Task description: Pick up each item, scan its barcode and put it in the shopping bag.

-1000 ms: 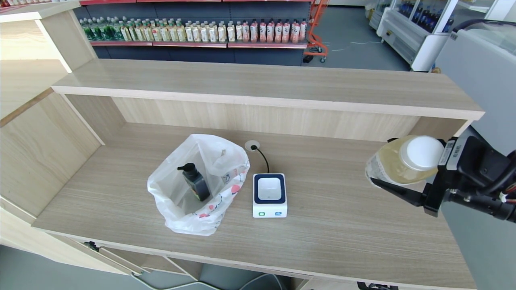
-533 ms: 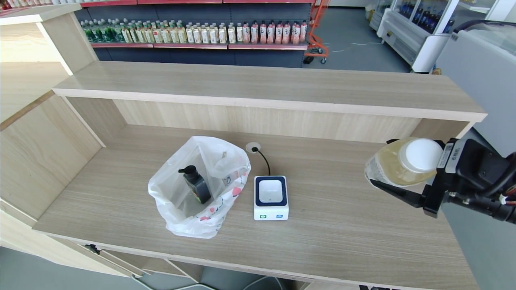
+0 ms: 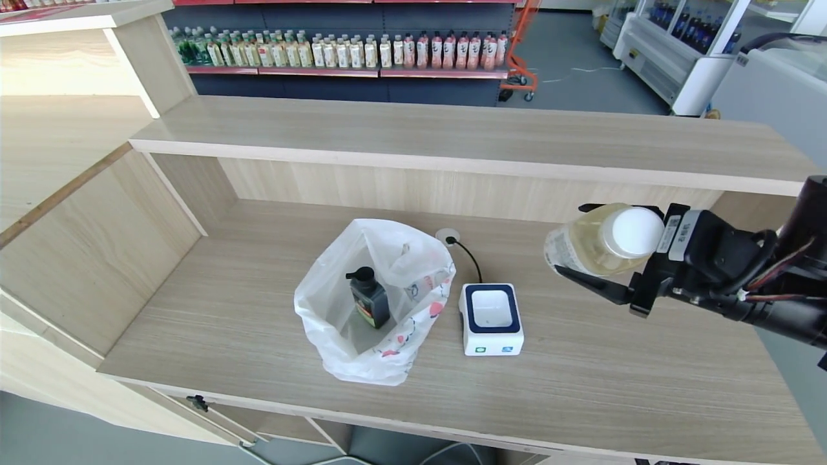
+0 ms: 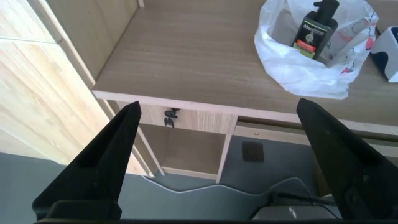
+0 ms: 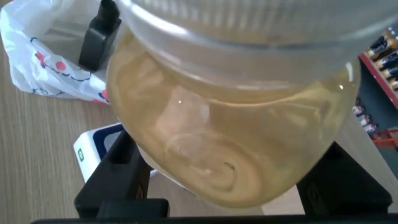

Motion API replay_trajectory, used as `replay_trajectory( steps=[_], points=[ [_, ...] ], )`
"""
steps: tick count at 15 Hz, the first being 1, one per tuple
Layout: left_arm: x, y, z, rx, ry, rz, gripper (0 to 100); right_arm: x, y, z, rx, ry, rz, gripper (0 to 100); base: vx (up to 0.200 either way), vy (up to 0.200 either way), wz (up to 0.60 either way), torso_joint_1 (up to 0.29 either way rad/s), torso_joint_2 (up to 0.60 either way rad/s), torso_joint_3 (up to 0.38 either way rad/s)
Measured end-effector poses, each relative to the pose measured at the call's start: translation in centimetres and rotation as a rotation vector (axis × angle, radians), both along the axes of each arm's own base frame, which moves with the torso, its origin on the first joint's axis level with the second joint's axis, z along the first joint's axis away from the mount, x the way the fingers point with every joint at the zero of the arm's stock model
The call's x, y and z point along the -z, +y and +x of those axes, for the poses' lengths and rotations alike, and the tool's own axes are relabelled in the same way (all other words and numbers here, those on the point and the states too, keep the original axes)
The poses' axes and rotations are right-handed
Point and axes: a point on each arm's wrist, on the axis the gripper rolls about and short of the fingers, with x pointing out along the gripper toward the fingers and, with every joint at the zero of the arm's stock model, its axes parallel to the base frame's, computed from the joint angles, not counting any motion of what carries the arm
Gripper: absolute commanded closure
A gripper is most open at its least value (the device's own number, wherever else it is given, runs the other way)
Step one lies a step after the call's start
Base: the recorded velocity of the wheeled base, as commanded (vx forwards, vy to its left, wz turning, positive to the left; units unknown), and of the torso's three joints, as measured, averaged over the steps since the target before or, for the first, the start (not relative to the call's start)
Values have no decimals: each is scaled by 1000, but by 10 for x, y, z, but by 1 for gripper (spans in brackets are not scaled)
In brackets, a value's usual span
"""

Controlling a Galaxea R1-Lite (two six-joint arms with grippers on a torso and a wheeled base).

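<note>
My right gripper [image 3: 591, 248] is shut on a clear jar of pale yellow liquid [image 3: 585, 245] with a white lid [image 3: 630, 231], held in the air above the counter's right part, to the right of the scanner. The jar [image 5: 230, 118] fills the space between the black fingers [image 5: 115, 171] in the right wrist view. The white scanner with a dark blue frame [image 3: 491, 318] sits mid-counter. Left of it stands the open white shopping bag [image 3: 378, 297] holding a black pump bottle [image 3: 369, 298]. My left gripper [image 4: 221, 162] is open, raised beyond the counter's front edge, with the bag [image 4: 317, 56] farther off.
A wooden counter [image 3: 581, 374] has a raised back shelf [image 3: 452, 139] and a side wall on the left [image 3: 97, 258]. The scanner's black cable [image 3: 466, 258] runs to a grommet. Store shelves of bottles [image 3: 362, 51] and freezers [image 3: 698, 45] stand behind.
The head camera has shifted, so the whole scene slid right. Against the counter, my right gripper with the jar has moved left toward the scanner.
</note>
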Motion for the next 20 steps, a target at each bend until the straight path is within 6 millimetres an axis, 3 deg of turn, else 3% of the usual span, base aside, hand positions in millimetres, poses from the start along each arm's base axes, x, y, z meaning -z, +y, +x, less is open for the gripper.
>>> replay_trajectory(
  steps=[5,11,20],
  points=[
    [0,0,0,0,0,-1,0,27,-4,59,-93,-5,27,100,0,0,0,0,0,0],
    [0,0,0,0,0,-1,0,52,-3,106,-102,8,123,100,0,0,0,0,0,0],
    [0,0,0,0,0,-2,0,106,18,110,-157,49,118,100,0,0,0,0,0,0]
  ],
)
